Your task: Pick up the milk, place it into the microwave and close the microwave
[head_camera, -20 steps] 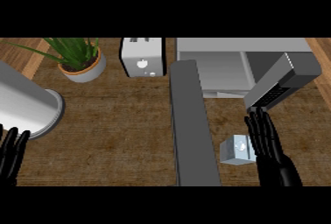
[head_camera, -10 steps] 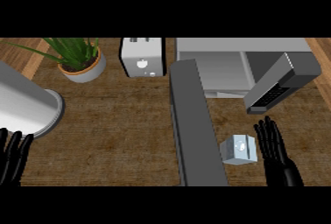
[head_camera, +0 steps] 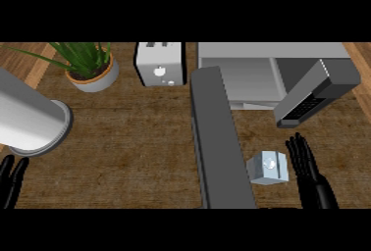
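A small pale milk carton point(head_camera: 269, 168) stands on the wooden counter, right of the microwave's open door point(head_camera: 220, 147). The grey microwave point(head_camera: 272, 73) sits at the back right with its cavity showing. My right hand point(head_camera: 310, 171) is open with straight fingers, just right of the carton and a small gap away from it. Only the fingers of my left hand point(head_camera: 11, 176) show, at the lower left edge, where it rests open.
A potted green plant point(head_camera: 91, 68) and a white toaster point(head_camera: 160, 63) stand at the back. A large grey cylinder point(head_camera: 29, 122) lies at the left. A dark grey panel with buttons point(head_camera: 311, 95) angles down from the microwave's right side.
My right hand has drawn back toward the lower edge and now lies level with the milk carton. The carton has stayed where it was, and the left hand has drawn back a little toward the lower left edge.
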